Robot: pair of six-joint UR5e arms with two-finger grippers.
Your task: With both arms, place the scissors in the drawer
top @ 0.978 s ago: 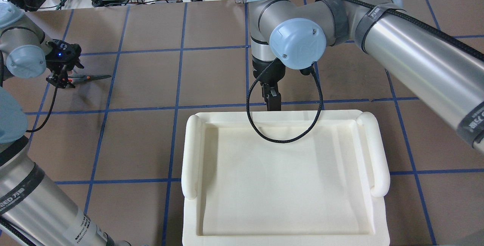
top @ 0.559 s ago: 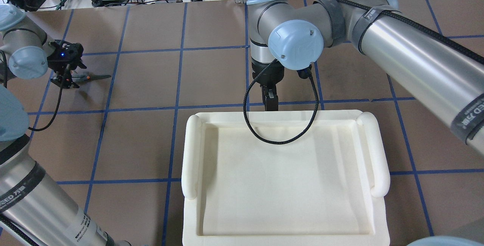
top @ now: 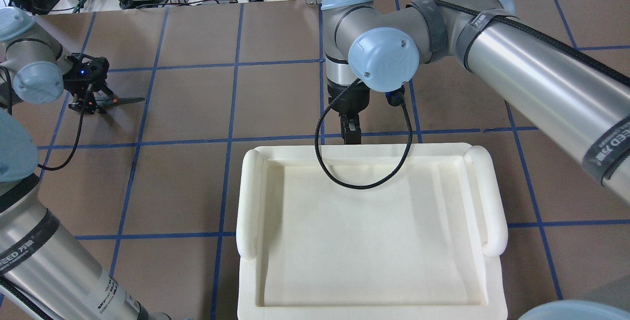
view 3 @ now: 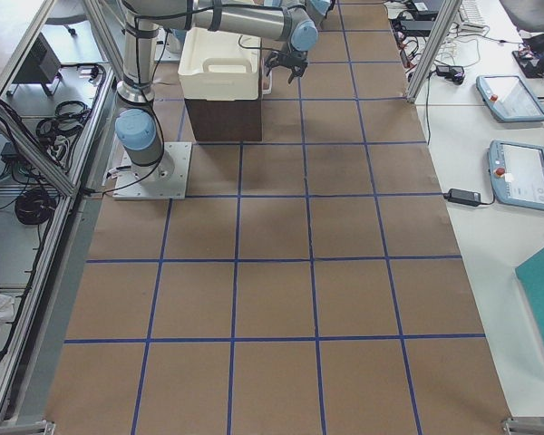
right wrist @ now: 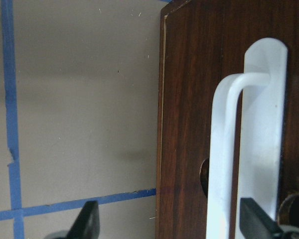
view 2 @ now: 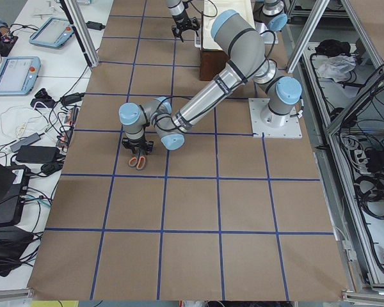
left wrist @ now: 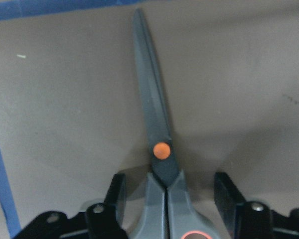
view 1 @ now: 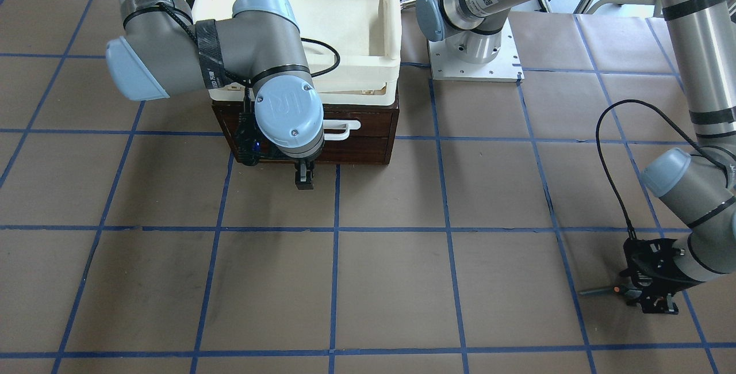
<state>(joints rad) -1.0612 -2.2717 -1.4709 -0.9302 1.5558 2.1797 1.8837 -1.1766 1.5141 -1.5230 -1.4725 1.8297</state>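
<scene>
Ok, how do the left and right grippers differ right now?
The left gripper hangs low over the table, its jaws either side of the scissors; the right gripper hangs at the drawer front, the white handle showing between its jaws. The left one is far out to the side, the right one near the middle. Both are open, gripping nothing.

Brown paper is covering the table [top: 187, 113], with blue tape lines running across it in a square grid. The scissors [left wrist: 157, 124] are showing dark grey blades, an orange pivot dot and grey handles rimmed in orange-red. The drawer [right wrist: 189, 99] is showing dark brown grained wood behind a white bar handle [right wrist: 264, 99]. The tray [top: 248, 202] is looking plain cream-white. The left arm [top: 34, 261] and right arm [top: 531, 79] are gleaming silver-grey with light blue caps, the left gripper [left wrist: 172, 196] and right gripper [right wrist: 172, 221] showing black
</scene>
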